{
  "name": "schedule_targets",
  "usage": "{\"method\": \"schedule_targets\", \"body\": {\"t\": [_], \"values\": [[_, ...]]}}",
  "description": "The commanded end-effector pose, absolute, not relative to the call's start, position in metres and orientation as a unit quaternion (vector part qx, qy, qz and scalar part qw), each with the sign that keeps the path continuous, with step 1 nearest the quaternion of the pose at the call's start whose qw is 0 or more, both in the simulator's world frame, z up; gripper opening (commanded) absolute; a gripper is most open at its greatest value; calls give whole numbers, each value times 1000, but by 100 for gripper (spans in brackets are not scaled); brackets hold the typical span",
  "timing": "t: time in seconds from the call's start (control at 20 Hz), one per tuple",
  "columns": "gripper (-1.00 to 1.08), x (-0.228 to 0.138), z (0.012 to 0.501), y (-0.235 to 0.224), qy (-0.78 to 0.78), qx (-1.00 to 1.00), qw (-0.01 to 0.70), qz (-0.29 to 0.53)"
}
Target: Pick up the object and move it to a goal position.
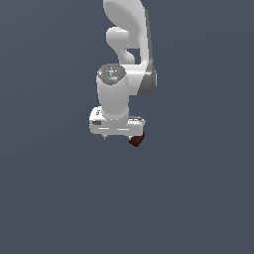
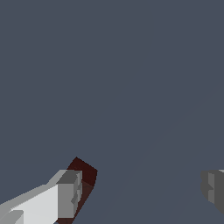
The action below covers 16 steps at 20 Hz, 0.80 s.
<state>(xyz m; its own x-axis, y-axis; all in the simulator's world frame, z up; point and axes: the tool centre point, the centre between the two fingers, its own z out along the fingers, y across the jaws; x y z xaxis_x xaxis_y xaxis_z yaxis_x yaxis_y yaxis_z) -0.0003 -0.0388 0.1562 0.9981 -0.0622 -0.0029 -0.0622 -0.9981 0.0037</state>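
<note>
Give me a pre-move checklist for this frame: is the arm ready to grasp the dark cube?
1. Cube located: ok. The cube shows just below the gripper, toward the exterior view's right.
2. Jaws open: ok. In the wrist view the two fingertips stand wide apart.
3. Cube centred between the jaws: not ok. The cube sits right beside one fingertip, not mid-gap.
4. Contact with that fingertip: cannot tell.
5. Cube resting flat: cannot tell.
6. Goal position marked: cannot tell; no marker is in view.
</note>
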Motion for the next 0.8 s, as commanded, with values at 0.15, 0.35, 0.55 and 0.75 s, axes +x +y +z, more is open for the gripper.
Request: {"method": "schedule_targets", "body": {"t": [0.15, 0.35, 0.55, 0.75], "values": [[100, -1, 155, -41, -35, 999, 2, -4], [100, -5, 153, -49, -46, 999, 2, -14], [100, -5, 153, -51, -47, 999, 2, -17], [100, -6, 151, -49, -51, 999, 2, -16]]}}
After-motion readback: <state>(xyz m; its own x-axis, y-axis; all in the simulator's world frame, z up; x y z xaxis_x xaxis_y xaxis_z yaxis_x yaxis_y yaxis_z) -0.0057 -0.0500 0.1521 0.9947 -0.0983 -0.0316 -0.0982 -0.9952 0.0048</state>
